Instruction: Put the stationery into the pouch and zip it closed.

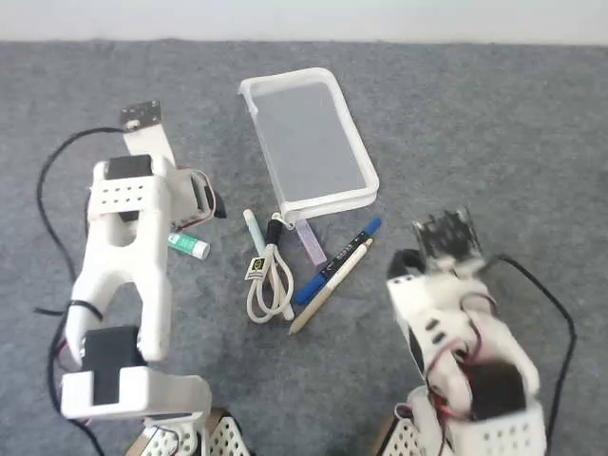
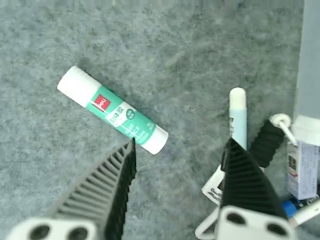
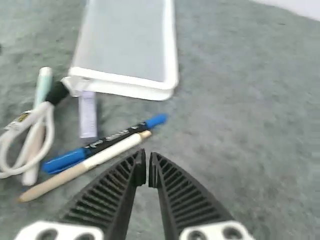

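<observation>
Grey felt-like matting (image 1: 494, 123) covers the whole table, with a pale wall strip along the far edge.

A clear, white-edged pouch (image 1: 309, 142) lies flat near the centre of the mat, beyond the loose stationery. It looks thin, light and floppy, and its smooth plastic would probably slide rather than lift. The stiffer white rim at the near short end seems the best place to hold it. Whether its zip is open cannot be made out.

Two white arms sit at the near edge. The left gripper (image 2: 181, 150) has its jaws spread wide and hangs just above the mat. The right gripper (image 3: 147, 159) is closed with nothing between its jaws, near the pens.

A looped white cable (image 1: 268, 280) lies in the middle of the pile. It is limp, so its black bound neck is likely the firmest grip. A blue pen (image 1: 337, 261) and a tan pencil (image 1: 328, 290) lie side by side, touching. A pale teal pen (image 1: 255, 233) runs beside the cable. All three are stiff, light and slim. A green and white glue stick (image 2: 112, 111) lies apart, on the left arm's side. It is a hard, smooth cylinder that may roll, best pinched across its middle. A small lilac strip (image 3: 88, 115) lies just before the pouch.

The high view gives the full layout. The left wrist view adds that the glue stick lies just past the left gripper's jaw tips, off to one side of the gap. The right wrist view confirms that the right gripper's jaws meet.
</observation>
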Available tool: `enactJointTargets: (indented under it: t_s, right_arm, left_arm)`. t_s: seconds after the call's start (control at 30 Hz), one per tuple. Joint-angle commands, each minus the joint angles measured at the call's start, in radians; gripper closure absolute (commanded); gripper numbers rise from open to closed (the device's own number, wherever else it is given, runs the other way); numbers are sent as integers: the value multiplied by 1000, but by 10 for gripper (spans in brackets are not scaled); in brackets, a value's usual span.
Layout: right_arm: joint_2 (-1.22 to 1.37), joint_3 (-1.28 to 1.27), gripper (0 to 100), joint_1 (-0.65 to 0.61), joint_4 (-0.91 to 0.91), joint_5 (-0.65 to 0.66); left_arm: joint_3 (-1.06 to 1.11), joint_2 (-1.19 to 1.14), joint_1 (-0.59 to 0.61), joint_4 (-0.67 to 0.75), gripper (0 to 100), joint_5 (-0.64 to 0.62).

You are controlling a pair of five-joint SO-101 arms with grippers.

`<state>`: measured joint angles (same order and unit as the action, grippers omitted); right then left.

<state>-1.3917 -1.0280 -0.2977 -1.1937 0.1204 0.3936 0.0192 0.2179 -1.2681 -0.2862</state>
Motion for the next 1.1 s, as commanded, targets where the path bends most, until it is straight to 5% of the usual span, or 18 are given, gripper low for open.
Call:
enactJointTargets:
  t_s: [0.0, 0.37, 0.57, 0.93, 1.07]
  right_arm:
    - [220, 157, 990, -88, 33, -14]
    - [584, 423, 991, -292, 36, -20]
    - [803, 589, 989, -309, 38, -253]
    - [1299, 936, 987, -400, 36, -362]
    - [1455, 1026, 916, -412, 28, -422]
  left_arm:
    - [-4, 46, 6, 41, 746, -14]
    - [-1, 48, 8, 44, 746, -14]
    - [1, 48, 8, 41, 746, -14]
    - [1, 46, 25, 41, 746, -14]
    - [1, 44, 40, 44, 746, -14]
